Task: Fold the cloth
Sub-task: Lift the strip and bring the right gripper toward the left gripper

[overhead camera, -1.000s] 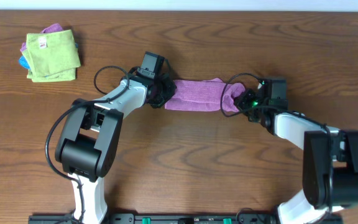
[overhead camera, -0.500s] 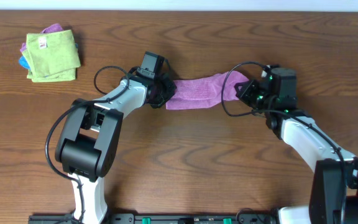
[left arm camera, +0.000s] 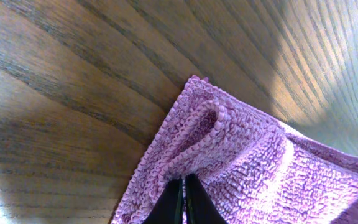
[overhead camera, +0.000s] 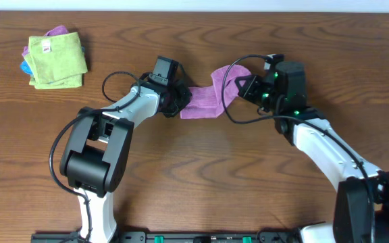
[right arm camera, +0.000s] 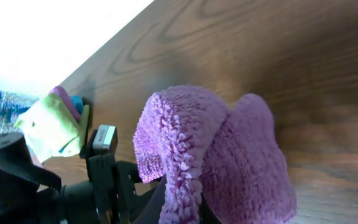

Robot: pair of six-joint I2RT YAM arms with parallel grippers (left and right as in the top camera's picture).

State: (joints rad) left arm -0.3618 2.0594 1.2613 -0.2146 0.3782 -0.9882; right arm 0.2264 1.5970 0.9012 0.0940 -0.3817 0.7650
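The purple cloth (overhead camera: 208,98) lies in a band on the wooden table between my two grippers. My left gripper (overhead camera: 179,101) is shut on its left end and pins it low at the table; the left wrist view shows the closed jaws (left arm camera: 183,190) on the terry edge (left arm camera: 241,155). My right gripper (overhead camera: 243,86) is shut on the cloth's right end and holds it lifted, arched back over the rest. In the right wrist view the raised cloth (right arm camera: 229,149) drapes over the jaws (right arm camera: 182,208).
A lime-green folded cloth (overhead camera: 57,59) with a white tag sits at the far left on a blue and a purple cloth. It also shows in the right wrist view (right arm camera: 51,127). Cables loop over both arms.
My right gripper has lifted the cloth's right end and carried it left, towards the left gripper, so the flat band is shorter. The left gripper has not moved.
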